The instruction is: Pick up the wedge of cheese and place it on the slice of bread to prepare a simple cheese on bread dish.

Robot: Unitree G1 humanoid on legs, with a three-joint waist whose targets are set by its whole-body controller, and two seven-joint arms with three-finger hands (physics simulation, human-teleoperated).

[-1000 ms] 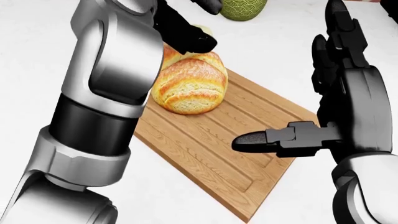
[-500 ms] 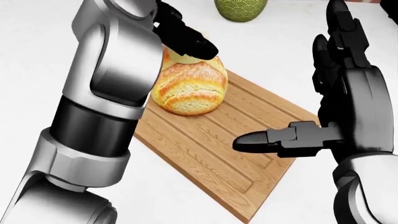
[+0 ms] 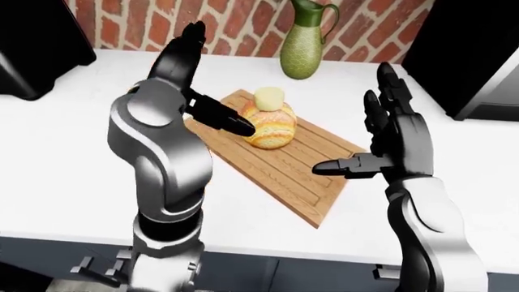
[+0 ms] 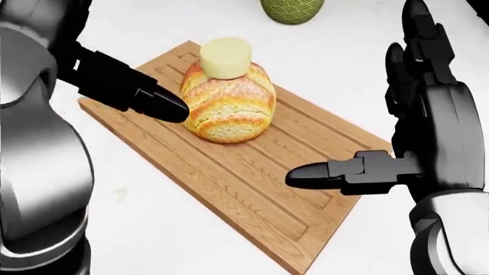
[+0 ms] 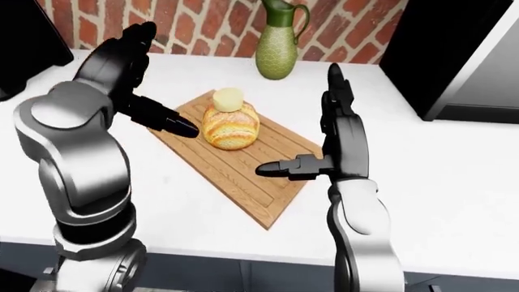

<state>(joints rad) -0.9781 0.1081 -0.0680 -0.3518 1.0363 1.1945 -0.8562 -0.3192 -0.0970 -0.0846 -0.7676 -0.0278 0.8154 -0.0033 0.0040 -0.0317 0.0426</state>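
Note:
A pale yellow piece of cheese (image 4: 225,56) sits on top of the round golden bread (image 4: 227,106), which stands on the wooden cutting board (image 4: 252,189). My left hand (image 3: 202,85) is open and empty, to the left of the bread and apart from it, fingers spread with the thumb (image 4: 145,98) pointing at the loaf. My right hand (image 4: 382,120) is open and empty over the board's right end, thumb (image 4: 328,172) pointing left.
A green patterned pitcher (image 3: 302,42) stands on the white counter (image 3: 73,140) above the board, against a red brick wall (image 3: 243,30). Dark appliances (image 3: 41,42) sit at the upper left and upper right (image 3: 462,48) of the left-eye view.
My left hand has let go of the cheese, left it on the bread, and drawn back to the left. My right hand has not moved.

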